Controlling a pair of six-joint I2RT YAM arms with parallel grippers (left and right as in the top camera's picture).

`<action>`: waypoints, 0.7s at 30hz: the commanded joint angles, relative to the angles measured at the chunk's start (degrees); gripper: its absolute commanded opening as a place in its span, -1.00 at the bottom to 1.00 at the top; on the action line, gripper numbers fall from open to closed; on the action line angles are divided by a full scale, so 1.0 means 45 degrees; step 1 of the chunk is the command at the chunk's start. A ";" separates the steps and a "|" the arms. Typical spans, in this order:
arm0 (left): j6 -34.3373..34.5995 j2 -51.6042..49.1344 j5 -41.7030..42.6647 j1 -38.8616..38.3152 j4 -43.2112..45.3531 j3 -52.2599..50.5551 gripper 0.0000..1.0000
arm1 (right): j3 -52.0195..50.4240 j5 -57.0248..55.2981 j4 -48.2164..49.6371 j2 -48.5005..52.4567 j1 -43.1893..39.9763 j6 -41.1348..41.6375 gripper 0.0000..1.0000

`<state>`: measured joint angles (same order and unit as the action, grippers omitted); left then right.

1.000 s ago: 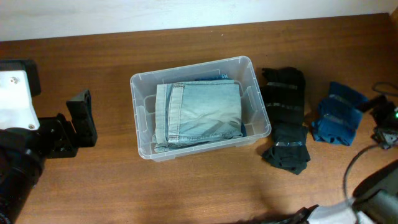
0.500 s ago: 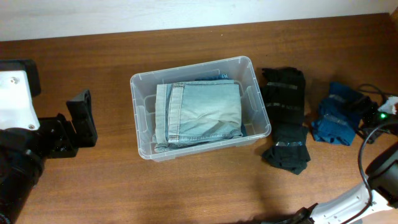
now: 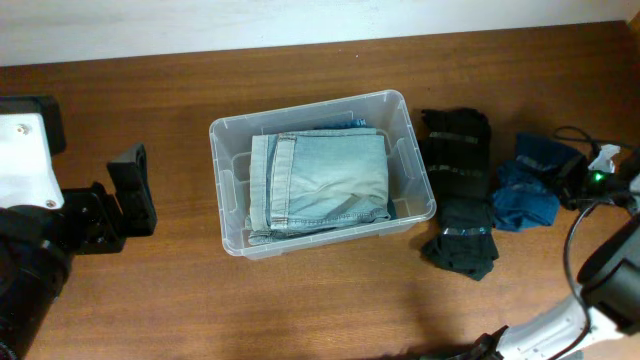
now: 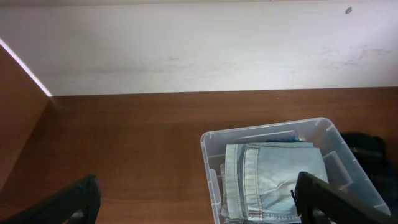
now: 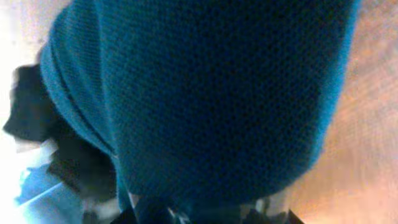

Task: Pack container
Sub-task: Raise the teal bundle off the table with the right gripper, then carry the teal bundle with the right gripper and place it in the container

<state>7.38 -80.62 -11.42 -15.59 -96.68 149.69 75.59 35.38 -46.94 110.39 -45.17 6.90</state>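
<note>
The clear plastic container (image 3: 225,128) stands mid-table with folded light-blue jeans (image 3: 330,180) inside; the left wrist view shows the same container (image 4: 208,144) and jeans (image 4: 273,180). A blue knit garment (image 3: 525,195) lies bunched at the right, and my right gripper (image 3: 572,182) is closed on its right edge. That blue garment (image 5: 211,93) fills the right wrist view, with the right gripper (image 5: 205,213) pinching it at the bottom. Far left of the container, my left gripper (image 3: 130,190) stands open and empty; in its wrist view the left gripper (image 4: 199,205) has its fingers spread wide.
A folded black garment (image 3: 458,190) lies between the container and the blue garment. A white wall borders the table's far edge (image 4: 199,93). A cable (image 3: 580,250) loops near the right arm.
My right gripper moved left onto the blue garment and closed on it; the garment has bunched and shifted left. The left arm and container have not moved.
</note>
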 commanded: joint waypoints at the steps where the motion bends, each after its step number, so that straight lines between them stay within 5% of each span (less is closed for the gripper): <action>1: 0.0165 0.0029 -0.0092 0.0083 0.0005 0.0068 0.99 | 0.0117 0.1336 -0.0311 -0.3385 0.0515 -0.0102 -0.46; 11: 0.0160 0.0029 -0.0092 0.0083 0.0005 0.0068 0.99 | 0.0121 0.2807 -0.0612 -0.8480 0.5285 0.0583 -0.55; 21: 0.0165 0.0029 -0.0092 0.0083 0.0005 0.0068 0.99 | 0.0121 0.2667 0.2958 -0.6688 1.1963 0.2535 -0.55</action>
<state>7.38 -80.62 -11.40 -15.59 -96.66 149.69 75.70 45.56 -39.40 76.82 0.62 13.13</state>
